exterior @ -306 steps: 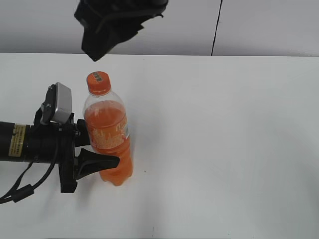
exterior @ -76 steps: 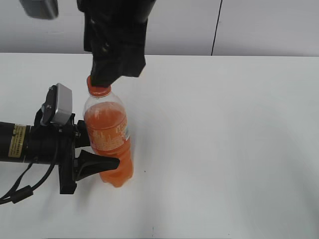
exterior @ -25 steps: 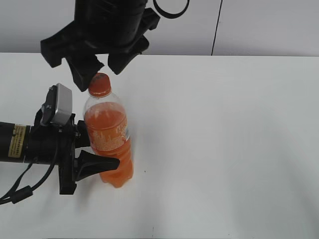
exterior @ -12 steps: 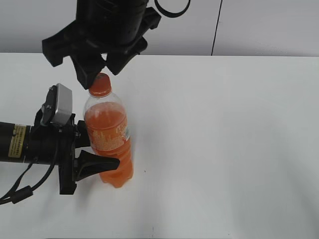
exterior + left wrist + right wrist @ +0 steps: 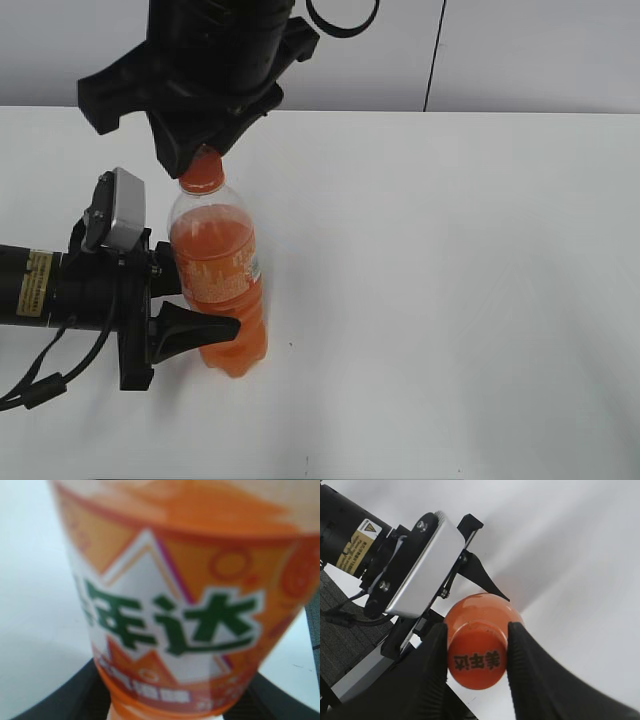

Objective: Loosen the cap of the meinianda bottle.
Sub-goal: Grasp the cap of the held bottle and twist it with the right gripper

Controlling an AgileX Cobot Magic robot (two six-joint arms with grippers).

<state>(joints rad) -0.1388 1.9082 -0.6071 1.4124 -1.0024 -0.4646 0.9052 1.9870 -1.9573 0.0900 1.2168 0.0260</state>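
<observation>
two grippers engaged: left gripper (image 5: 195, 325) clamps the meinianda bottle (image 5: 217, 290) upright; right gripper (image 5: 476, 660) pinches the cap (image 5: 477, 662), apparently seated; loosening turn outstanding.

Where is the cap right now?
The cap sits on top of the bottle at the left of the exterior view, between the right tool's fingers; the left tool holds the bottle lower down.

The right gripper (image 5: 476, 650) has closed onto the cap (image 5: 477, 666).
</observation>
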